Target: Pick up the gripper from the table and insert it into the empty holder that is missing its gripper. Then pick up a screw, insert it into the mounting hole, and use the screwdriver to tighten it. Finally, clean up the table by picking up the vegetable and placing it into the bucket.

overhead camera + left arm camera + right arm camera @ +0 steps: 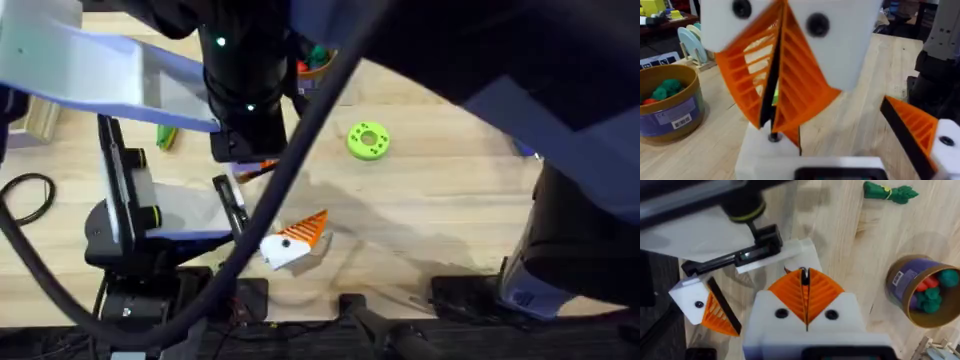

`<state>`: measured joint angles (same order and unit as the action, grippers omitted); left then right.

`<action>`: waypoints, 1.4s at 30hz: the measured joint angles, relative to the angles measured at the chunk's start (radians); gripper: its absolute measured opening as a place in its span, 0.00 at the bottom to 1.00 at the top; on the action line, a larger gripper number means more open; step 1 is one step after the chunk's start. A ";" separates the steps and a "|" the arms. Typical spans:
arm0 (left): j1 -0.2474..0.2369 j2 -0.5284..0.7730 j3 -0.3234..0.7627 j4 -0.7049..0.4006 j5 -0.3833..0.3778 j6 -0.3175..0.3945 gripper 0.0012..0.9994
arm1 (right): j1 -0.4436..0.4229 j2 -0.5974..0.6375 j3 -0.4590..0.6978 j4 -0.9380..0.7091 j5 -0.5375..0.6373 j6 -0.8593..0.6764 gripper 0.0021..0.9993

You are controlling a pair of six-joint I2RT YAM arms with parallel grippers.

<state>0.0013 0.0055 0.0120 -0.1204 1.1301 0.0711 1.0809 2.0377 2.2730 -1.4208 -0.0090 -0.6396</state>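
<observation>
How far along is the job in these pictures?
Looks done: an orange finger sits in the white holder. Whether it is screwed down cannot be told. In hand: a screw, held in the right hand's fingertips. Left: the green vegetable lies on the table, outside the bucket.

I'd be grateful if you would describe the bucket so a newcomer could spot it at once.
On the wooden table, look beyond the shut orange fingers of the right gripper. The bucket is a small round brown cup with a purple label band, holding green and red pieces. The green vegetable nearby lies loose on the wood.
</observation>
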 joint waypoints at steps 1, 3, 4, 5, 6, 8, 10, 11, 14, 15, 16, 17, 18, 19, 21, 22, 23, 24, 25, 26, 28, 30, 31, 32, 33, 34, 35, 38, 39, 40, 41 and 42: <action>0.000 0.000 0.000 0.000 0.000 0.000 0.99 | 0.000 0.000 0.000 0.000 0.000 0.000 0.00; 0.000 0.000 0.000 0.000 0.000 0.000 0.99 | 0.000 0.000 0.000 0.000 0.000 0.000 0.00; 0.000 0.000 0.000 0.000 0.000 0.000 0.99 | 0.000 0.000 0.000 0.000 0.000 0.000 0.00; 0.000 0.000 0.000 0.000 0.000 0.000 0.99 | 0.000 0.000 0.000 -0.001 0.000 0.000 0.00; 0.000 0.000 0.000 0.000 0.000 0.000 0.99 | 0.000 0.000 0.000 -0.001 0.000 0.000 0.00; 0.000 0.000 0.000 0.000 0.000 0.000 0.99 | 0.000 0.000 -0.003 0.000 0.000 0.000 0.00; 0.000 0.000 0.000 0.000 0.000 0.000 0.99 | 0.000 0.000 -0.011 0.002 0.000 0.000 0.00; 0.000 0.000 0.000 0.000 0.000 0.000 0.99 | 0.000 0.000 -0.017 0.005 0.000 0.000 0.00; 0.000 0.000 0.000 0.000 0.000 0.000 0.99 | 0.000 0.000 -0.042 0.021 0.000 0.000 0.00; 0.000 0.000 0.000 0.000 0.000 0.000 0.99 | 0.000 0.000 -0.047 0.026 -0.001 0.000 0.00; 0.000 0.000 0.000 0.000 0.000 0.000 0.99 | 0.000 0.000 -0.053 0.030 -0.002 0.000 0.00; 0.000 0.000 0.000 -0.001 0.000 -0.002 0.99 | 0.000 0.000 -0.057 0.033 -0.002 0.000 0.00; 0.000 0.000 0.000 -0.001 0.000 -0.004 0.99 | 0.000 0.000 -0.057 0.034 -0.002 0.000 0.00; 0.000 0.000 0.000 -0.001 0.000 -0.004 0.99 | 0.000 0.000 -0.057 0.035 -0.004 0.000 0.00; 0.000 0.000 0.000 -0.001 0.000 -0.004 0.99 | 0.000 0.000 -0.057 0.037 -0.004 0.000 0.00; 0.000 0.000 0.000 -0.001 0.000 -0.004 0.99 | 0.000 0.000 -0.057 0.037 -0.004 0.000 0.00; 0.000 0.000 0.000 -0.001 0.000 -0.004 0.99 | 0.000 0.000 -0.057 0.036 -0.004 0.000 0.00; 0.000 0.000 0.000 -0.001 0.000 -0.004 0.99 | 0.000 0.000 -0.058 0.037 -0.004 0.000 0.00; 0.000 0.000 0.000 -0.001 0.000 -0.004 0.99 | 0.000 0.000 -0.058 0.037 -0.004 0.000 0.00; 0.000 0.000 0.000 -0.001 0.000 -0.004 0.99 | 0.000 0.000 -0.057 0.037 -0.004 0.000 0.00; 0.000 0.000 0.000 -0.001 0.000 -0.004 0.99 | 0.000 0.000 -0.058 0.037 -0.004 0.000 0.00; 0.000 0.000 0.000 -0.001 0.000 -0.004 0.99 | 0.000 0.000 -0.058 0.037 -0.004 0.000 0.00; 0.000 0.000 0.000 -0.001 0.000 -0.004 0.99 | 0.000 0.000 -0.058 0.037 -0.004 0.000 0.00; 0.000 0.000 0.000 -0.001 0.000 -0.004 0.99 | 0.000 0.000 -0.058 0.037 -0.004 0.000 0.00; 0.000 0.000 0.000 -0.001 0.000 -0.004 0.99 | 0.000 0.000 -0.058 0.037 -0.004 0.000 0.00; 0.000 0.000 0.000 -0.001 0.000 -0.004 0.99 | 0.000 0.000 -0.058 0.037 -0.004 0.000 0.00; 0.000 0.000 0.000 -0.001 0.000 -0.004 0.99 | 0.000 0.000 -0.058 0.037 -0.004 0.000 0.00; 0.000 0.000 0.000 -0.001 0.000 -0.004 0.99 | 0.000 0.000 -0.058 0.036 -0.004 0.004 0.04; 0.000 0.000 0.000 -0.001 0.001 -0.005 0.99 | 0.000 0.000 -0.058 0.039 -0.004 0.004 0.17; 0.000 0.000 0.000 -0.001 0.004 -0.004 0.99 | -0.001 0.000 -0.058 0.045 -0.004 0.005 0.32; -0.002 0.000 0.000 -0.002 0.004 -0.005 0.99 | -0.002 0.000 -0.058 0.045 -0.004 0.005 0.46; -0.003 0.000 0.000 -0.001 0.004 -0.004 0.99 | -0.005 0.000 -0.058 0.045 -0.004 0.006 0.61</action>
<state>-0.0012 0.0055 0.0120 -0.1217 1.1337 0.0673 1.0763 2.0377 2.2154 -1.3762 -0.0128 -0.6334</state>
